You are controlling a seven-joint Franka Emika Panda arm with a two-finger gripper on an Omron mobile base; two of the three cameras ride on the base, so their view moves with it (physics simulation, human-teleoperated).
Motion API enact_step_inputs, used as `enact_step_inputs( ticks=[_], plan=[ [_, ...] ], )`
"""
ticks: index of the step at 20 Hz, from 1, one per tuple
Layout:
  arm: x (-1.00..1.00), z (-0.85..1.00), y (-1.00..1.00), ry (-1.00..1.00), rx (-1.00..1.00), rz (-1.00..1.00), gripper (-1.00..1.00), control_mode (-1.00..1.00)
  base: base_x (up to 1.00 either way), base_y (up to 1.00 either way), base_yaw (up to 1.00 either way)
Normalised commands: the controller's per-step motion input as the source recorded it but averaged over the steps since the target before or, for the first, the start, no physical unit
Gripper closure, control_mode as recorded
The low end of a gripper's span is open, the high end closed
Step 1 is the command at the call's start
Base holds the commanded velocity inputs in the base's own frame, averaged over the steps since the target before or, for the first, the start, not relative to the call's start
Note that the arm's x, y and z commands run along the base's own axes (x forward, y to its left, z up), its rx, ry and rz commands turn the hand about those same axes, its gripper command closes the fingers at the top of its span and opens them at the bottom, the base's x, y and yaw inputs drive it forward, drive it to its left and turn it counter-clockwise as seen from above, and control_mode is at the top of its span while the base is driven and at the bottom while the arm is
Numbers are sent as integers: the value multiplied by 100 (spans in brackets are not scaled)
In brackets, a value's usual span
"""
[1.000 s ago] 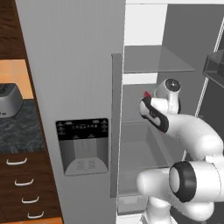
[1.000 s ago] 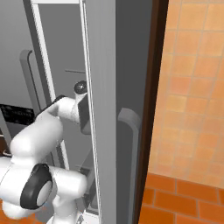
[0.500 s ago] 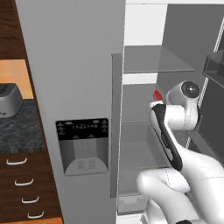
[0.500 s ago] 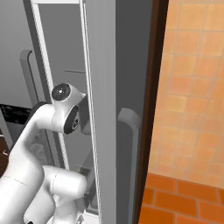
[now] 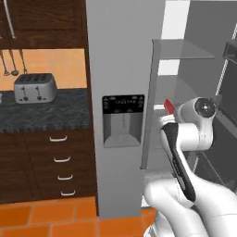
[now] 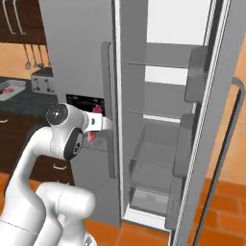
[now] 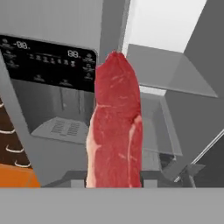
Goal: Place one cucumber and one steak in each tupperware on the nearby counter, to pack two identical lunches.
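My gripper (image 7: 114, 179) is shut on the steak (image 7: 116, 127), a red-pink slab with pale streaks that stands up between the fingers and hides them. The same steak (image 6: 93, 126) pokes out of the hand in front of the fridge's grey left door, and its red tip (image 5: 169, 105) shows beside the wrist. A light-grey tupperware (image 6: 10, 89) with a red piece in it lies far left on the dark speckled counter (image 5: 41, 115). The cucumber is out of view.
A silver toaster (image 5: 34, 87) stands on the counter next to the tupperware side. The fridge's right door (image 6: 211, 144) is swung open, baring glass shelves (image 6: 158, 117). The left door carries a dark dispenser panel (image 5: 122, 120) and a long handle (image 6: 109, 110). Drawers (image 5: 62, 162) sit under the counter.
Both base views have shifted, so the base has moved: counter and toaster now show more fully. The hand has swung out of the fridge toward the left door, still holding the steak.
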Motion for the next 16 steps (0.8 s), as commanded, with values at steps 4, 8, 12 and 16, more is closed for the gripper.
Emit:
enact_step_inputs(
  ticks=[4, 8, 12, 16],
  plan=[
    [0, 0, 0, 0, 0, 0, 100, 100, -11, 100, 9],
    [0, 0, 0, 0, 0, 0, 100, 100, 3, 100, 5],
    [0, 0, 0, 0, 0, 0, 100, 100, 8, 100, 4],
    [0, 0, 0, 0, 0, 0, 100, 100, 5, 100, 6]
  ],
)
